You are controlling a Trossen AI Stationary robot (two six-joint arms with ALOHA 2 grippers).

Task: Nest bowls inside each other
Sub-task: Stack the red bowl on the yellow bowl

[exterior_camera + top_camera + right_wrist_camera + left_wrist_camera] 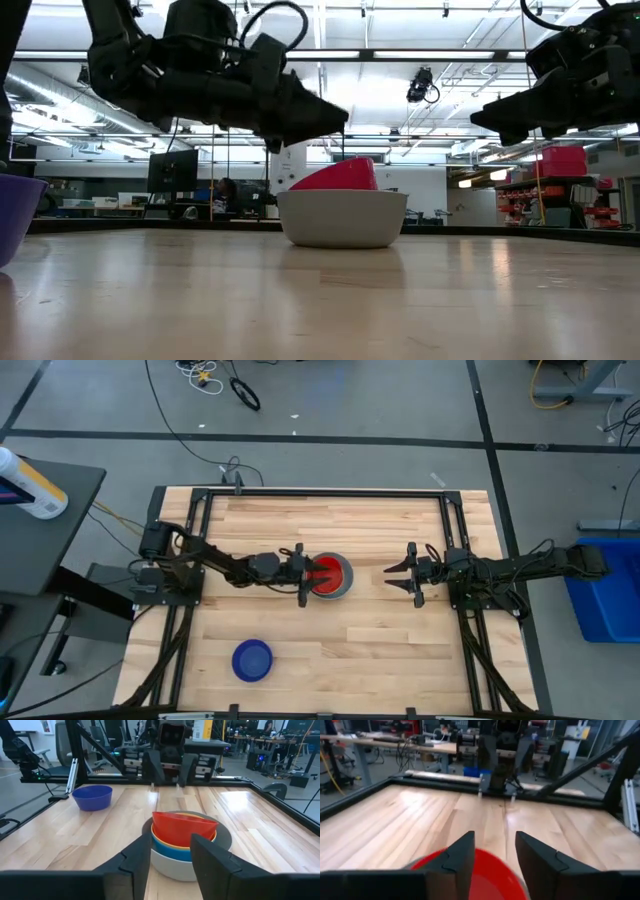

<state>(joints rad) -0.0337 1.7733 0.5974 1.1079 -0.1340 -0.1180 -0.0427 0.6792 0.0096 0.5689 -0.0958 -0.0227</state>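
At the table's middle stands a stack of bowls: a grey bowl (200, 862) with a light blue one (172, 851) and a yellow one (202, 841) inside it. A red bowl (182, 829) lies tilted on top, its rim raised on one side (340, 175). My left gripper (308, 574) hovers open just above the red bowl's left edge (490, 875), pointing level. My right gripper (395, 574) waits open to the right of the stack, clear of it. A dark blue bowl (252, 660) sits upright alone near the table's front left.
Black frame rails (320, 493) run along the table's far edge and down both sides. Bare wood lies between the stack and the dark blue bowl, and along the far side. A blue bin (605, 600) stands on the floor off the right edge.
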